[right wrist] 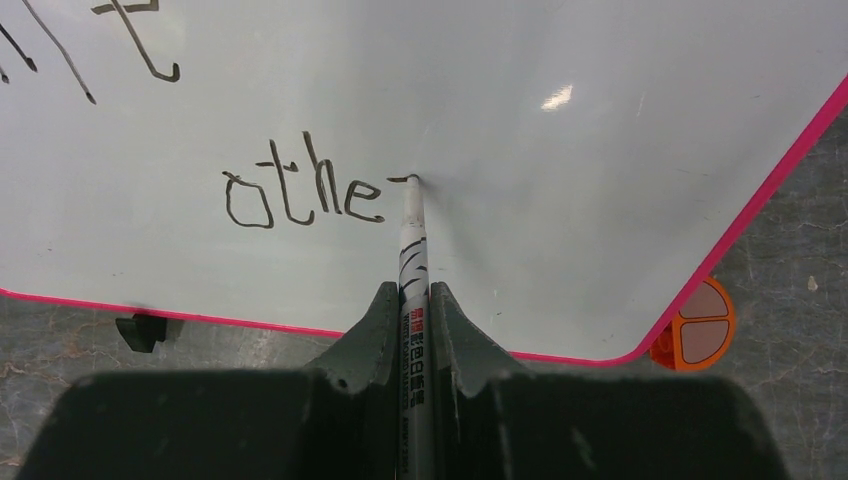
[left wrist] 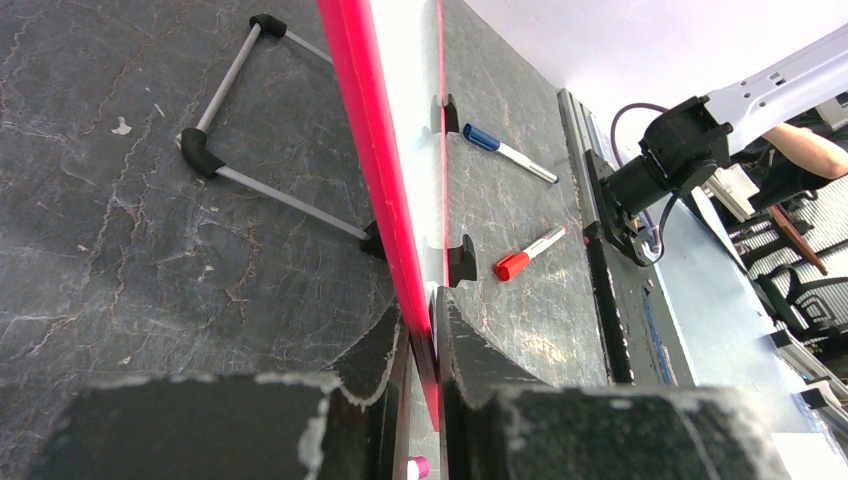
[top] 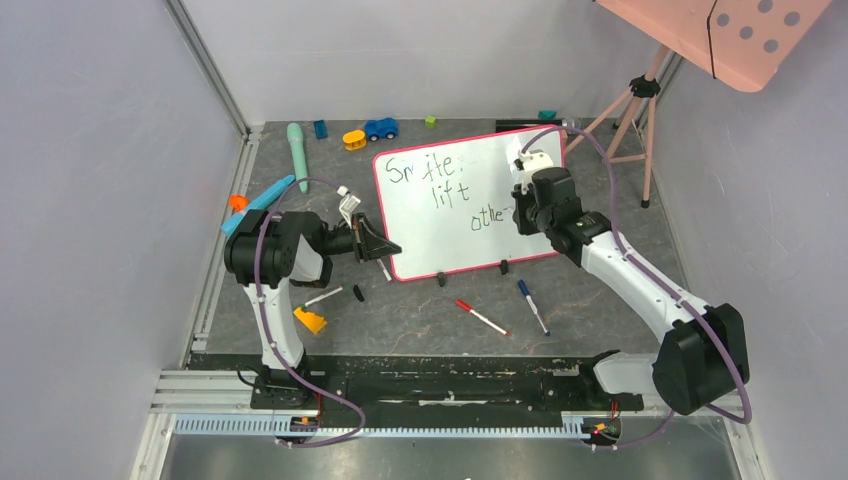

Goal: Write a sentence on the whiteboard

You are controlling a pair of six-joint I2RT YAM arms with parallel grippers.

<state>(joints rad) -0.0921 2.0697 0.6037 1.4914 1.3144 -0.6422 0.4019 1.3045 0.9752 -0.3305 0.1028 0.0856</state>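
The whiteboard stands propped on its small black feet at the middle of the bench, between the two arms. The sentence is well under way but, by the look of it, not finished. Three staggered lines of black handwriting cover the left and centre of the board, while its right part is bare.

The top line reads roughly "Sm tte." (the middle letters are hard to make out from above), the second reads "lift", and the third reads "othe". In the right wrist view a short fresh stroke sits just after that last "e", where the marker's tip touches the board. The word looks cut off, so the likely remainder is its closing letters and perhaps more words.

The right pincer is clenched on a black marker, which runs straight out between the jaws to the whiteboard. The barrel carries a printed label in red and black characters, too small to read.

The left pincer is clenched on the board's pink-red frame near its lower left corner, apparently steadying it for the writing.

A red-capped marker and a blue-capped marker lie unused on the bench in front of the board. No brand shows on either.
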